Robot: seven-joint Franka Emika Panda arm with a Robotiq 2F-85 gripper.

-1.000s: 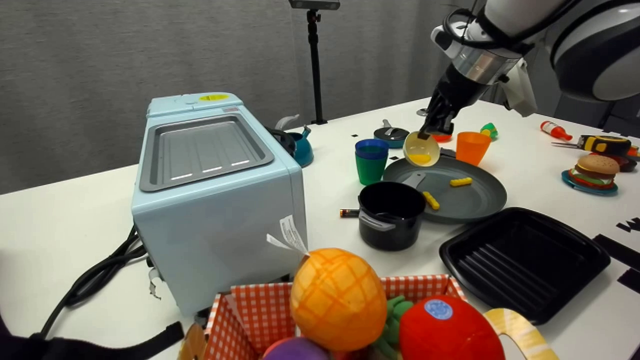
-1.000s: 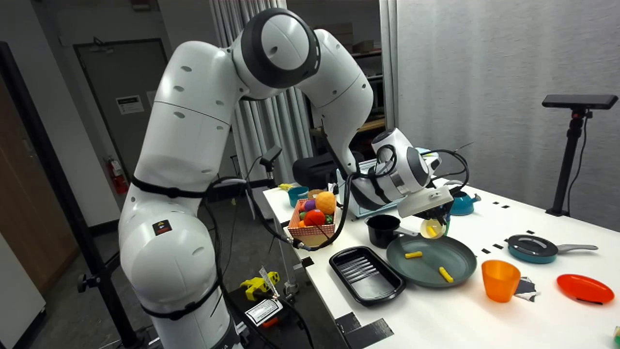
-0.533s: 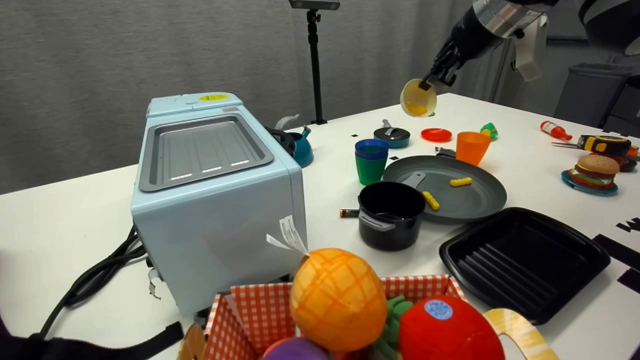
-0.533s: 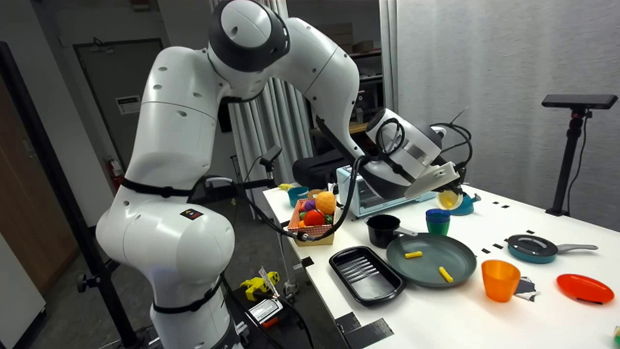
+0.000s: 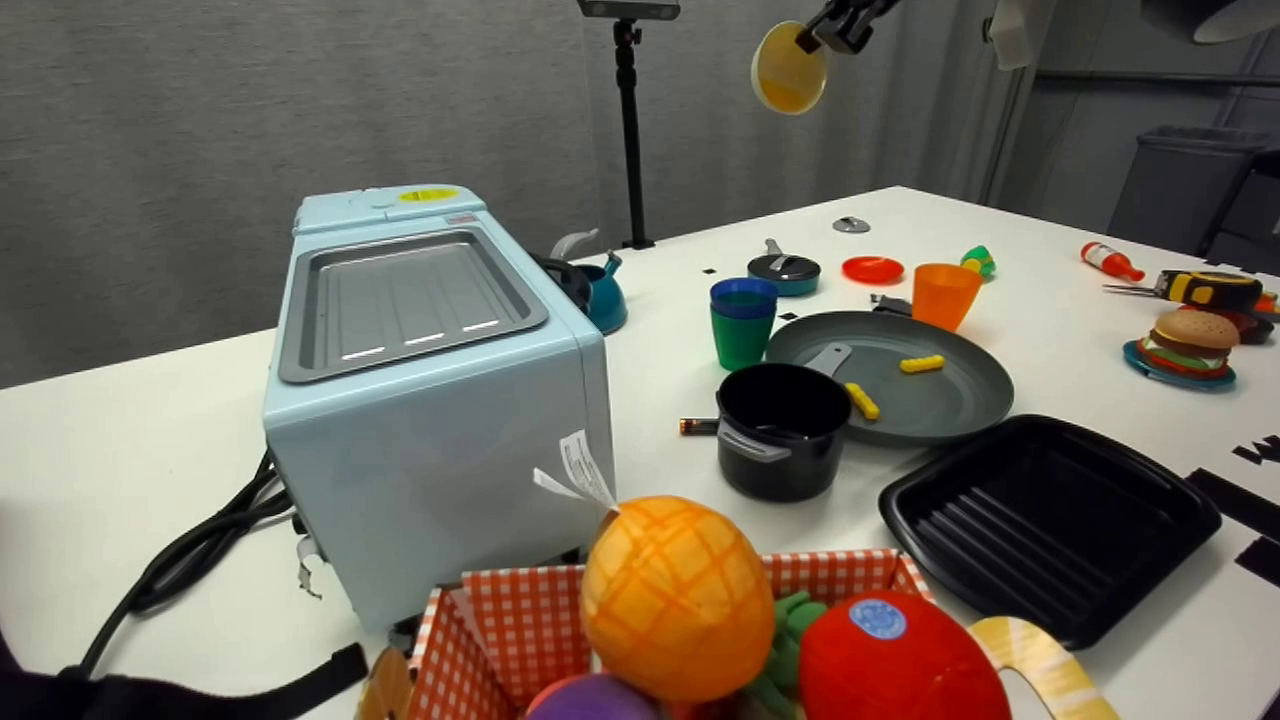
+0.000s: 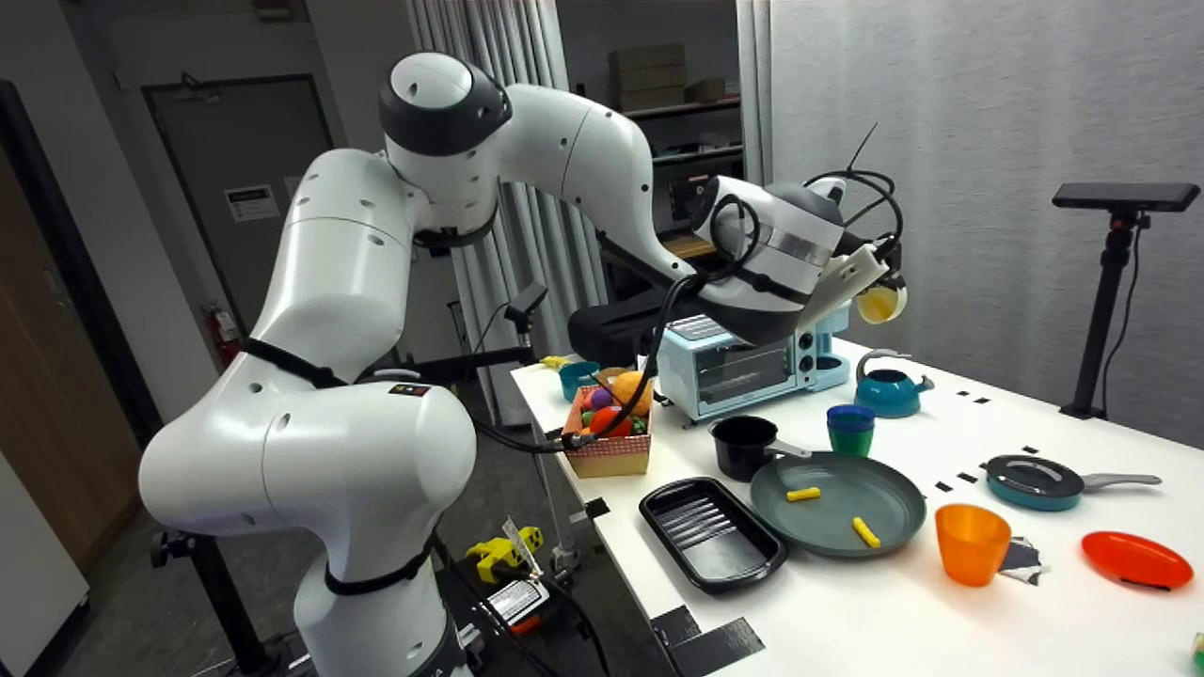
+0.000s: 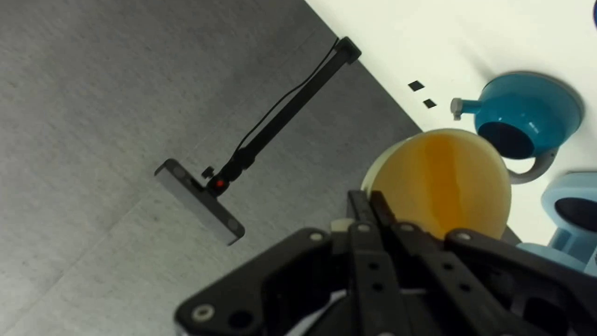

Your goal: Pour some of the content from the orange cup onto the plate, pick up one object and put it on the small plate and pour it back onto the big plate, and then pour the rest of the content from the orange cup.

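Basket (image 6: 609, 463) in red check stands toward the left on the table (image 6: 875, 621) in an exterior view; right of it come a black ridged baking tray (image 6: 720, 547) and a black saucepan (image 6: 741, 464). Next lies the dark grey big plate (image 6: 837, 473), with one yellow stick (image 6: 803, 494) left of its middle and a second yellow stick (image 6: 866, 533) toward its right. From these two, the first pour has probably been made. High above the table, well apart from the big plate, the gripper (image 7: 370, 200) is closed on the rim of the small plate (image 5: 788, 67), which is tipped steeply. An orange-yellow patch (image 7: 441, 175) shows on the inner face; whether that is a stick or only shading cannot be told. If shading, the tip-back onto the big plate is likely done too; if a stick, it is not. Farther right, the orange cup (image 6: 972, 547) stands upright on the table, just beside the big plate. Whether it holds more sticks cannot be seen. The final pour appears left to do, probably after the small plate is set down.
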